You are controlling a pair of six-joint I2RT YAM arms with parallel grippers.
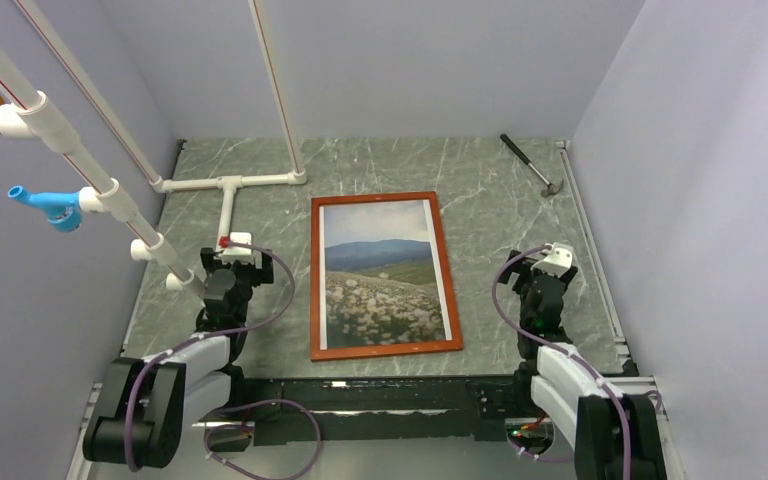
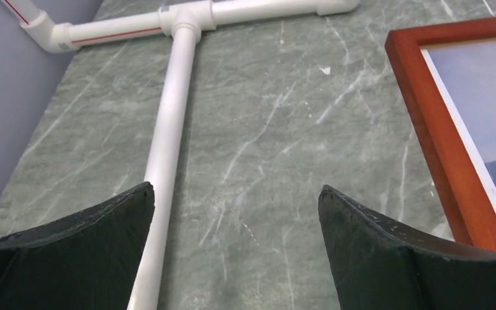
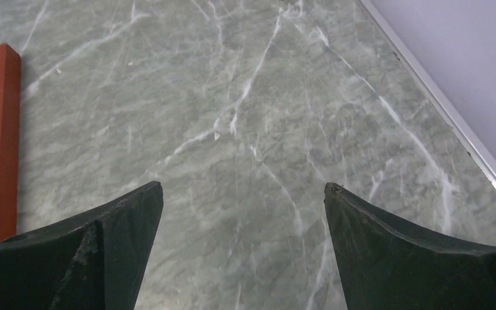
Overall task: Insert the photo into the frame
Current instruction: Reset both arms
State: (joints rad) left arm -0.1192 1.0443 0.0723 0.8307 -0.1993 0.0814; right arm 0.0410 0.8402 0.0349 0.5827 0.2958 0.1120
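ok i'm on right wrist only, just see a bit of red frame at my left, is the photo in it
observer: Yes, the photo lies inside the frame, picture side up.
operator: left arm holding anything
observer: No, the left gripper is open and empty.
operator: anything else on the table
observer: A hammer lies near the far right corner.
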